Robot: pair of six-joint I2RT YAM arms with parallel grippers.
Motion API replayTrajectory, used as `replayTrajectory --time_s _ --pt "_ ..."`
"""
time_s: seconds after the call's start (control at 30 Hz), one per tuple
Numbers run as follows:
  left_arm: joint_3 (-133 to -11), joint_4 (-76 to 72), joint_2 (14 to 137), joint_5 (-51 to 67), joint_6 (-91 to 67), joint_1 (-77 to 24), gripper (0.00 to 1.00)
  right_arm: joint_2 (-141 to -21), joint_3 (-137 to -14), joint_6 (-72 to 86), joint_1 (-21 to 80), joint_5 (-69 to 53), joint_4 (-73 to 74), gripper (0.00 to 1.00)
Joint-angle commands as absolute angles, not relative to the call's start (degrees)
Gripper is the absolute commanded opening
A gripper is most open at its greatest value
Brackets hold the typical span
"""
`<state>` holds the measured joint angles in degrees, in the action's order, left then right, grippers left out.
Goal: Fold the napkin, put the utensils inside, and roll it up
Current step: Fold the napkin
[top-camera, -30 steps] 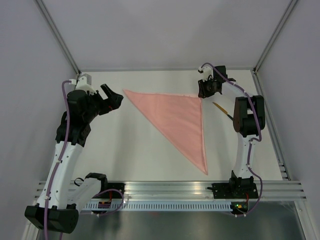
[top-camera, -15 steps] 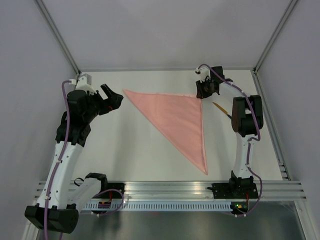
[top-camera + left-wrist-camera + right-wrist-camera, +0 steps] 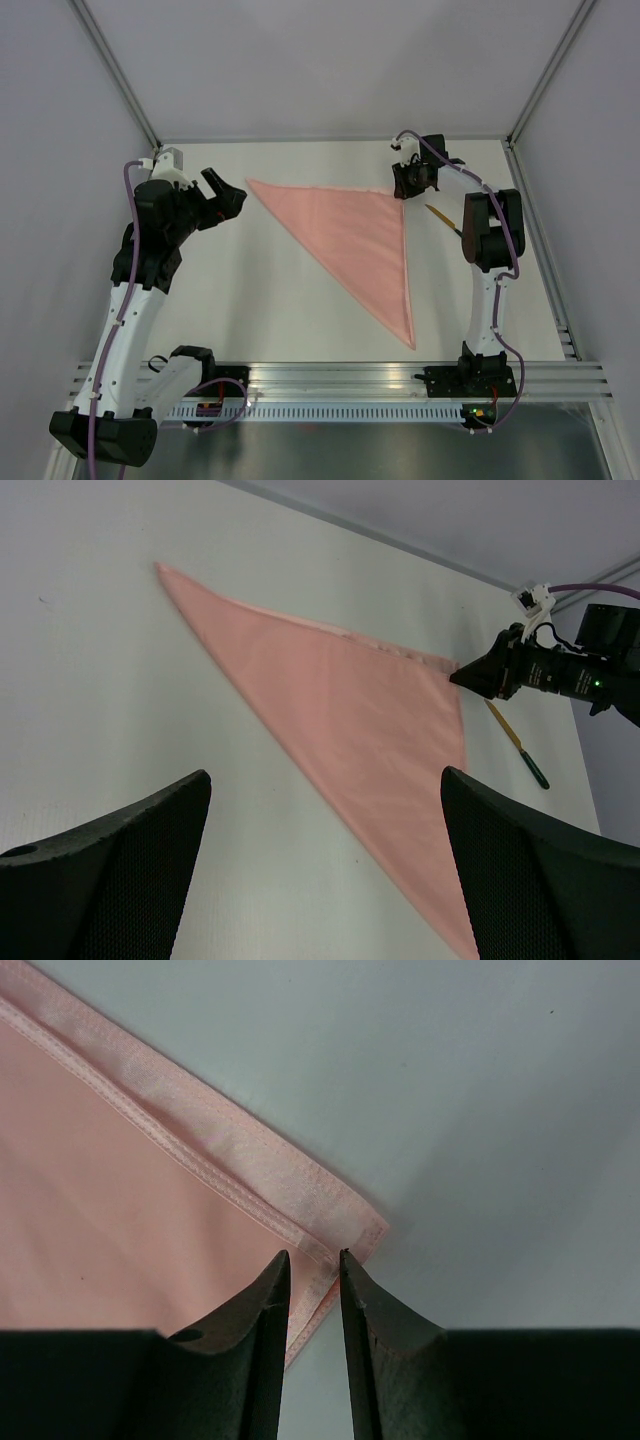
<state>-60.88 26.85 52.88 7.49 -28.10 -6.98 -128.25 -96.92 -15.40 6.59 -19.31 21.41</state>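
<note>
Top view: note that the right gripper has come down at the far right corner of the napkin, which lies as a folded triangle, unmoved. Treat the fold as complete. The knife lies just right of that corner, not yet on the napkin. The left gripper hovers off the napkin's left corner, unchanged.

Left wrist view: its jaws stand fully apart, empty.

Right wrist view: the jaws stand narrowly apart astride the corner hem. You cannot tell whether they pinch it.

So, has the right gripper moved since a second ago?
Yes, slightly: the right gripper has come down at the far right corner of the napkin, which itself lies unchanged.
</note>
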Motion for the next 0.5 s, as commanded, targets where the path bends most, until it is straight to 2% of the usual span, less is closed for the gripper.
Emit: replayTrajectory --time_s 0.0,0.27,0.47 --pt "-61.17 25.31 53.09 7.73 -30.32 -6.77 1.0 -129.37 -99.58 -15.38 6.68 -18.46 21.53 0.32" --pt "-61.35 25.31 53.09 7.65 -30.41 -6.86 1.0 -129.64 -99.32 -16.0 6.68 -18.28 21.97 0.31" --pt "-61.44 25.31 53.0 7.65 -30.41 -6.86 1.0 -128.94 -99.32 -15.73 6.68 -18.37 21.8 0.19"
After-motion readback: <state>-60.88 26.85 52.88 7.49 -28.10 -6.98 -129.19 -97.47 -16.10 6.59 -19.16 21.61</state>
